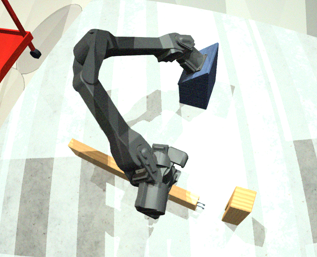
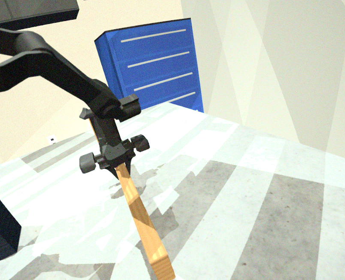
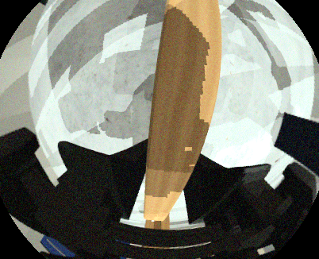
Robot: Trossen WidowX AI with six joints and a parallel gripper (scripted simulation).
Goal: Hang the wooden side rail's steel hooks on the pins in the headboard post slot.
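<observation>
The wooden side rail (image 1: 182, 195) (image 2: 141, 215) (image 3: 182, 87) runs diagonally; its far end is at the left in the top view and at the bottom in the exterior view. My gripper (image 2: 123, 172) (image 3: 165, 143) is shut on the rail, nearer its hook end, one finger on each side. In the top view the arm covers the grip. Two steel hooks (image 1: 201, 205) stick out of the rail's right end, short of the headboard post (image 1: 243, 200), with a visible gap. The post's slot faces the rail; its pins are not visible. How high the hook end stands is hard to tell.
A dark blue block (image 1: 194, 92) (image 2: 1, 229) carries the arm's base. A red cart (image 1: 3, 52) stands off the table at the upper left in the top view. A blue drawer cabinet (image 2: 154, 57) stands beyond the table in the exterior view.
</observation>
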